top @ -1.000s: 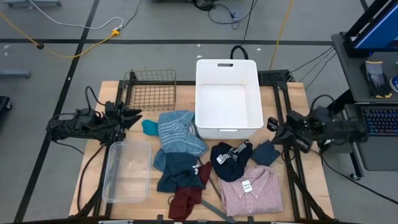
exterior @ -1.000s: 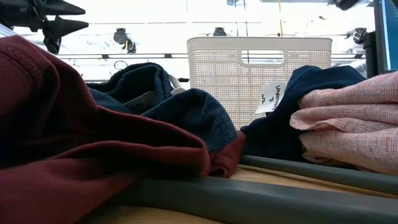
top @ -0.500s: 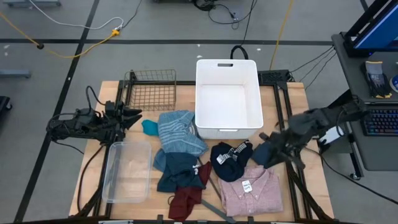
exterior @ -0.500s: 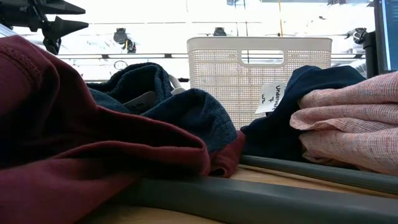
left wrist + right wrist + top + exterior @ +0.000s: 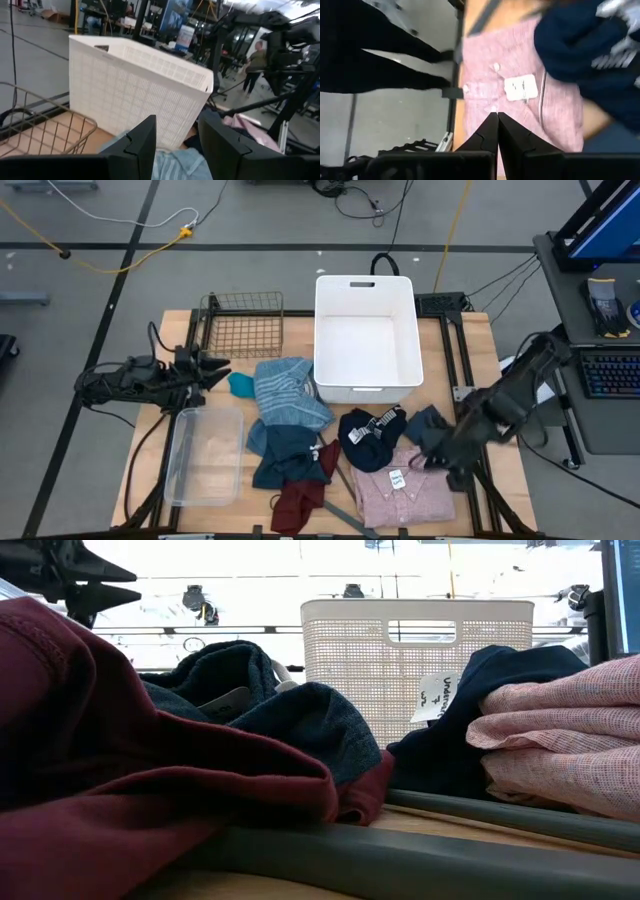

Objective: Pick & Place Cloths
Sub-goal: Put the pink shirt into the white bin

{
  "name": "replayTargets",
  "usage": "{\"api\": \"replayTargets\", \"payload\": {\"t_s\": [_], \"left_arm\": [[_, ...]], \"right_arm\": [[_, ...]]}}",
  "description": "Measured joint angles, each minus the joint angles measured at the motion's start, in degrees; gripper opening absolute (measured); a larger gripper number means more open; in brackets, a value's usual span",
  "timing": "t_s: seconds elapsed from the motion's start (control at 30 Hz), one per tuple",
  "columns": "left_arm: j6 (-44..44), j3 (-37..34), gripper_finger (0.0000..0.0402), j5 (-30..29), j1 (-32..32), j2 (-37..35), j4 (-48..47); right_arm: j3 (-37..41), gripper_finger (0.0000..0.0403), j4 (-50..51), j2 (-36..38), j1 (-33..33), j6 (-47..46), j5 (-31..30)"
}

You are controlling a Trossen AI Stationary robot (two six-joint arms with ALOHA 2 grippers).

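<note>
The cloths lie along the table's near half. The pink collared shirt (image 5: 405, 485) (image 5: 520, 100) is at near right, with the navy white-printed top (image 5: 368, 438) (image 5: 590, 45) just beyond it. The light-blue striped shirt (image 5: 288, 392) lies over a dark blue garment (image 5: 280, 448). The maroon garment (image 5: 298, 505) (image 5: 100, 790) lies at the near edge. A teal piece (image 5: 240, 385) and a blue piece (image 5: 432, 423) lie apart. My right gripper (image 5: 420, 464) (image 5: 496, 117) is shut and hovers over the pink shirt, pointing down at it. My left gripper (image 5: 220, 367) (image 5: 177, 135) is open and waits at the table's left.
A white bin (image 5: 366, 340) stands at far centre, with a wire basket (image 5: 243, 325) to its left. A clear plastic tub (image 5: 205, 455) sits at near left. A grey hanger (image 5: 345, 500) (image 5: 400, 860) lies between the maroon garment and the pink shirt.
My right arm has swung from the table's right edge toward the near edge and inward. It passed over the blue piece and tipped down, and now stands above the pink shirt. No cloth has moved.
</note>
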State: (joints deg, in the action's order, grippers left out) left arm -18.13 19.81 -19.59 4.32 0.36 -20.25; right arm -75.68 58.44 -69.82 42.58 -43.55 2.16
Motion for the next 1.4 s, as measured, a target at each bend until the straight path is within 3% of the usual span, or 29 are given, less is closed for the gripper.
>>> {"api": "replayTargets", "payload": {"t_s": [0.33, 0.67, 0.83, 1.2, 1.4], "left_arm": [[0.0, 0.0, 0.0147, 0.0, 0.0, 0.0, -3.9], [-0.1, 0.0, 0.0147, 0.1, 0.0, 0.0, -4.1], [0.0, 0.0, 0.0147, 0.1, 0.0, 0.0, -4.1], [0.1, 0.0, 0.0147, 0.1, 0.0, 0.0, -4.1], [0.1, 0.0, 0.0147, 0.1, 0.0, 0.0, -4.0]], "right_arm": [[0.0, 0.0000, 0.6, -12.5, 5.0, -11.2, -0.2], [0.0, 0.0022, 2.9, -14.4, 3.9, -14.2, 2.4], [0.0, 0.0071, 3.9, -14.4, 3.9, -14.4, 2.4], [0.6, 0.0233, 1.6, -14.4, 3.9, -6.5, 2.1], [5.1, 0.0276, -2.2, -14.4, 3.9, -3.7, 2.5]]}}
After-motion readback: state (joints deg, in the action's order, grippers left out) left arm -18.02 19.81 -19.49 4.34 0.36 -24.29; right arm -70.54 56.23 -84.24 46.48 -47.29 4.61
